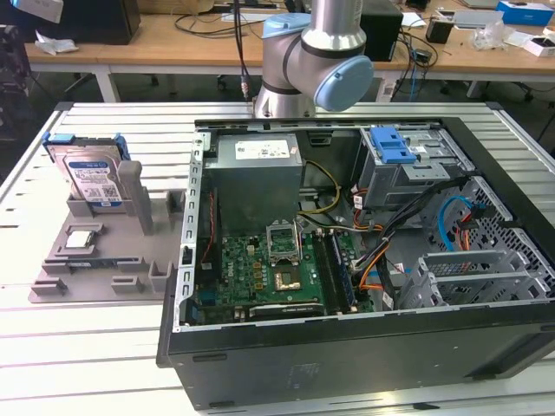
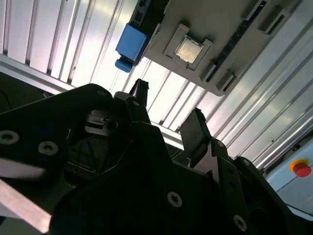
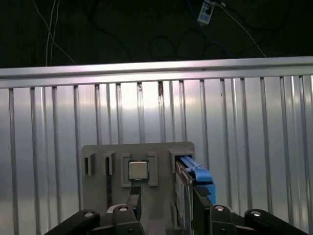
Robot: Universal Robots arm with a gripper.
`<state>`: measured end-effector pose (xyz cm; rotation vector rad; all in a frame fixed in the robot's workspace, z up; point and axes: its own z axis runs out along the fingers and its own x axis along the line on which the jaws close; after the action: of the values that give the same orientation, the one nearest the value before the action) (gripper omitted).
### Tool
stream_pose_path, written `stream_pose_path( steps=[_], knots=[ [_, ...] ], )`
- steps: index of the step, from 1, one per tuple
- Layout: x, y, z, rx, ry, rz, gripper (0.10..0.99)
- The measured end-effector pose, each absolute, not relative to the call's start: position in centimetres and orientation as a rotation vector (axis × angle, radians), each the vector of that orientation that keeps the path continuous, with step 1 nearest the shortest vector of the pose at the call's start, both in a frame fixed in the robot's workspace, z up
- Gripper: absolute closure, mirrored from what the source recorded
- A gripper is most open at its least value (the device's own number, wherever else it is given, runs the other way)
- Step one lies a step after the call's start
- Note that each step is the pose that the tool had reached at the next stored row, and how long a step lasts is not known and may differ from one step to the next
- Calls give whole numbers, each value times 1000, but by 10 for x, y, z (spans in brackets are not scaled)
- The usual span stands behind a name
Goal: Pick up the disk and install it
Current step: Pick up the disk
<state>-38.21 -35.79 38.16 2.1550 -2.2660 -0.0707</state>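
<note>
Standing on edge in a slot of the grey fixture tray (image 1: 104, 270) is the disk (image 1: 91, 178): silver-cased, white and blue label facing outward, bright blue frame along its upper edge. The tray lies on the slatted metal table (image 1: 87, 347), at the exterior view's left, just beside the open computer case (image 1: 347, 360). The disk is apart from the case and not yet installed in it.

Small square chip (image 1: 80, 240): seated flat in a recess of the same tray, near the disk.

Computer case: lying on its side, panel off. Contents on show:
- green motherboard (image 1: 260, 269)
- grey power supply box (image 1: 257, 160)
- metal drive cage (image 1: 416, 173) carrying a blue latch piece (image 1: 395, 145), toward the exterior view's right
- orange and blue cables beside the cage

Arm (image 1: 316, 52): silver and grey, one joint capped in pale blue, rising behind the case.

Gripper (image 2: 166, 115): black, two fingers (image 2: 198, 129) spread apart with nothing between them. Bare table slats show through the gap in the second wrist view. It hangs well above the tray and touches nothing. In the first wrist view the tray, chip and disk appear beyond the fingertips — the disk's blue frame sits close to the line of one finger.

Red button (image 2: 301, 168): on a pale box off the table's edge, in the second wrist view.
</note>
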Motion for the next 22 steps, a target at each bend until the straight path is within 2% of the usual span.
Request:
stream_pose_path(
  steps=[14, 22],
  knots=[
    [-363, -330, 375, 2152, -2263, -65, 545],
    [-357, -323, 355, 2151, -2262, -64, 545]
  ],
)
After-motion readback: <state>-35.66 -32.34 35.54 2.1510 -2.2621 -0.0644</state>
